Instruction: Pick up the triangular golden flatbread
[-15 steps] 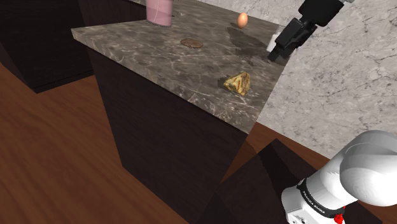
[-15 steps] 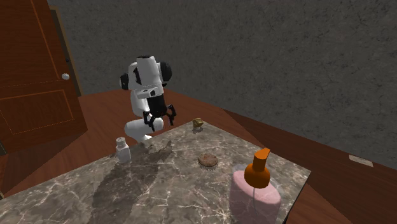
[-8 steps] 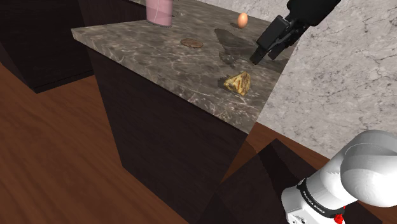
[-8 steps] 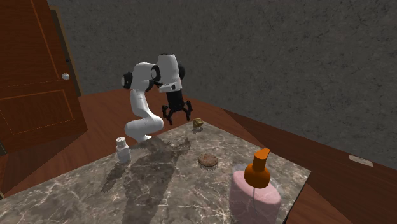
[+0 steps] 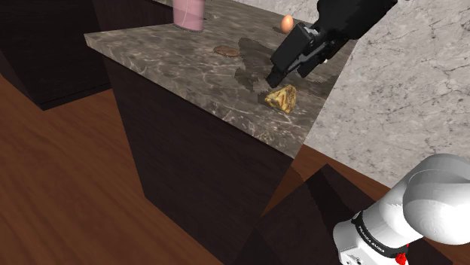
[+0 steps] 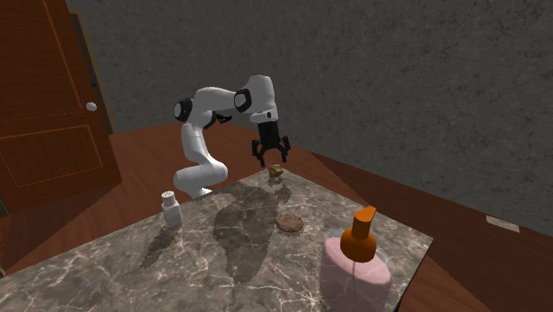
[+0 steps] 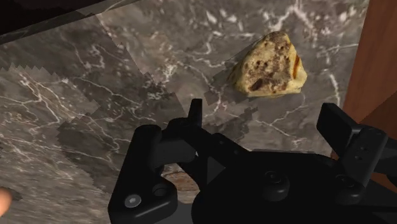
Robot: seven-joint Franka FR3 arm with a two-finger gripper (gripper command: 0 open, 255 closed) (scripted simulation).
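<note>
Dark veined marble countertop [image 6: 133,275] carries brown round disc [image 6: 290,222]. White shaker [image 6: 171,209] well apart from disc, toward second exterior view's left. Pink container [image 6: 354,276] with orange top [image 6: 359,241] near disc.

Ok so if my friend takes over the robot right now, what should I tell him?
Gripper: open, holding nothing, above the marble counter, close beside the flatbread but not around it.
Flatbread: golden, triangular, lying on the counter near the edge on the robot's side, untouched.
Done: the gripper is near the flatbread.
Left: line the fingers up on either side of it, lower, close, lift.
</note>
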